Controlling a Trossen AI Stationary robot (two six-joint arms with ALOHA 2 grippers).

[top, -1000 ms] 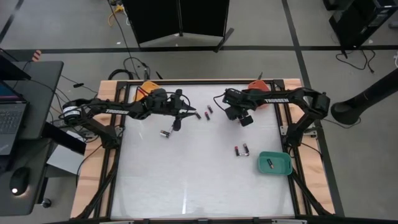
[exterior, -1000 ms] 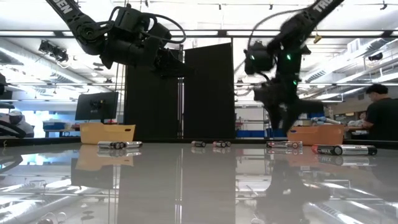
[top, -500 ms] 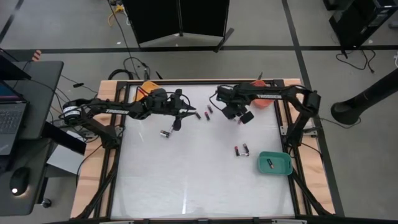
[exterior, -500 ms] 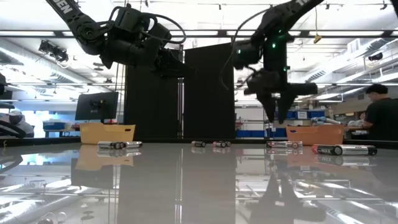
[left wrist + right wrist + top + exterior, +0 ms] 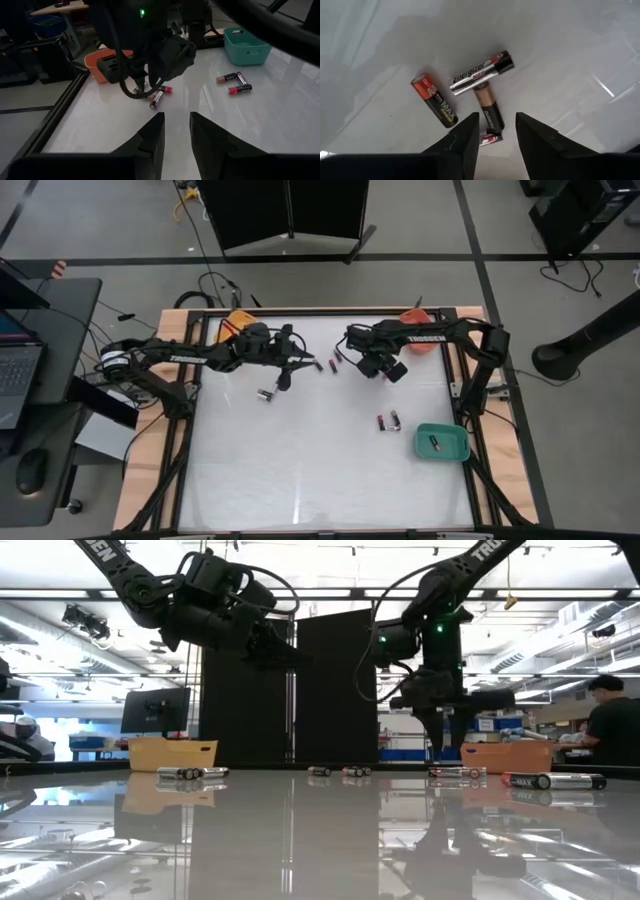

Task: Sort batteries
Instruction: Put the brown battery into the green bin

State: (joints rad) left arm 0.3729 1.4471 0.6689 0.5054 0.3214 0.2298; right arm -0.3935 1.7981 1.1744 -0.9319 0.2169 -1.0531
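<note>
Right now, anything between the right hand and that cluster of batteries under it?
Nothing visible. The right hand hangs open above the batteries, which lie bare on the white table with clear air between its fingers and them. They lie close together, some touching, so a neighbour may crowd whichever one is gripped.

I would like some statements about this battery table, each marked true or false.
1. The green tray holds one battery. True.
2. The right claw grips a battery. False: its fingers are apart and empty above a small cluster of batteries.
3. The left claw is open and empty. True.
4. The green tray sits beside the left arm. False: it is on the right arm's side.
</note>
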